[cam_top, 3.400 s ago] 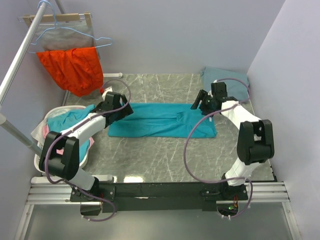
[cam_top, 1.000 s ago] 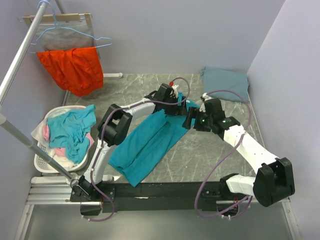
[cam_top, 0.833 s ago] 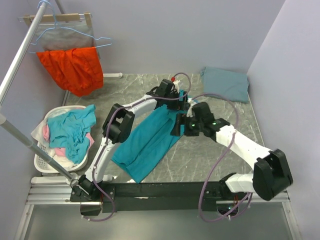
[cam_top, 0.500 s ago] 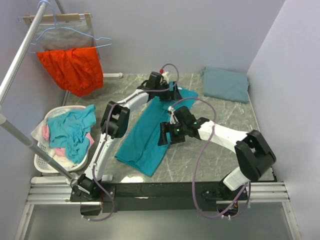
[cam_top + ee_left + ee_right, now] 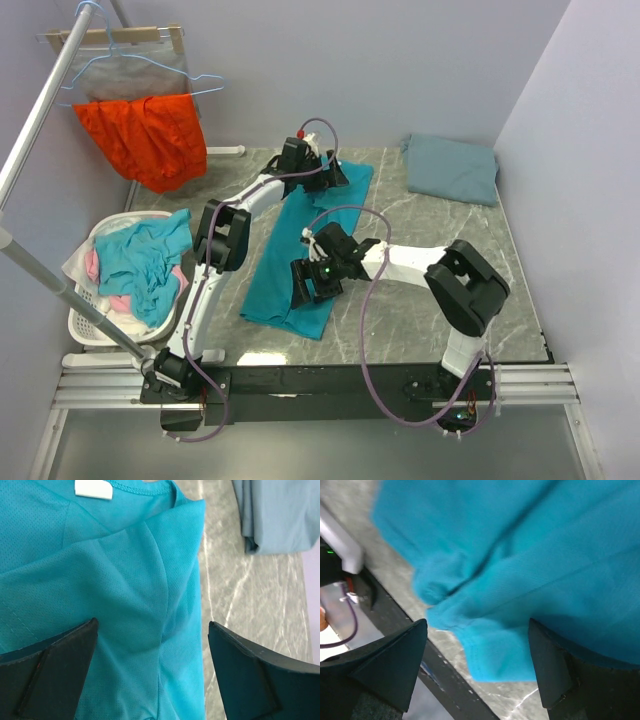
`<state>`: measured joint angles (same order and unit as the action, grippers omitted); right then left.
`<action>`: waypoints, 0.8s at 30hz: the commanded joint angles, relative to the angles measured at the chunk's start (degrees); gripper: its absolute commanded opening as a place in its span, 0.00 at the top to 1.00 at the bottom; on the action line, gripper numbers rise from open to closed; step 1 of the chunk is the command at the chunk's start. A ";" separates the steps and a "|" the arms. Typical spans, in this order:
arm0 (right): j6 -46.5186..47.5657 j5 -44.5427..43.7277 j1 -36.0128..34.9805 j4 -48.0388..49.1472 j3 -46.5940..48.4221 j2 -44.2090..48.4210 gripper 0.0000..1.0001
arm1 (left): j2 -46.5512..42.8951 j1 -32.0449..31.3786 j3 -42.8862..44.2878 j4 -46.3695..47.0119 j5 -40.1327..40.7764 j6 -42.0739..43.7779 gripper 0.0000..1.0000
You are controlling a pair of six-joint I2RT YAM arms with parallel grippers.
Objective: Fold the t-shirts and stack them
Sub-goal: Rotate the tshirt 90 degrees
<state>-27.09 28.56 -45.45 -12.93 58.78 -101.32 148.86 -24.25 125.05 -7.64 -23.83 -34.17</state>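
Teal t-shirt lies as a long folded strip on the grey marble desk, running diagonally from near-left to far-centre; right gripper sits over its near end, jaws spread wide, nothing held; its wrist view shows the hem bunched below it, close to the desk's front edge; can't tell if the fingers touch cloth; white laundry basket stands left of the strip, heaped with teal and pink cloth; left gripper is over the strip's far collar end, jaws fully apart, empty; white neck label lies just beyond it; slate grey-blue t-shirt lies folded flat at the far right corner, well apart from the teal one, not stacked; orange-red garment hangs on a hanger, far left.
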 commanded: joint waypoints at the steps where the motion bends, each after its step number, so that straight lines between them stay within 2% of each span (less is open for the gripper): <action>1: -1.56 -0.43 -1.21 -0.08 -2.26 -1.52 0.12 | 1.17 2.19 0.63 -3.96 6.25 -1.07 0.01; 12: -2.53 -14.83 -2.98 -8.95 -10.71 6.57 0.12 | -1.29 3.68 -1.13 -1.68 9.16 -3.71 0.00; 18: 1.42 -12.56 -2.89 -4.74 -11.41 14.38 0.11 | -0.58 3.42 1.86 0.43 3.80 -4.85 0.00; 24: 5.29 -16.59 -1.49 -5.96 -6.41 25.01 0.10 | -9.18 2.98 -0.77 5.78 -2.00 -6.34 0.01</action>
<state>-25.39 15.99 -48.12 -18.15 48.14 -84.38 148.42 -21.28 125.10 -6.31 -21.67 -39.11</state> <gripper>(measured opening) 0.897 0.995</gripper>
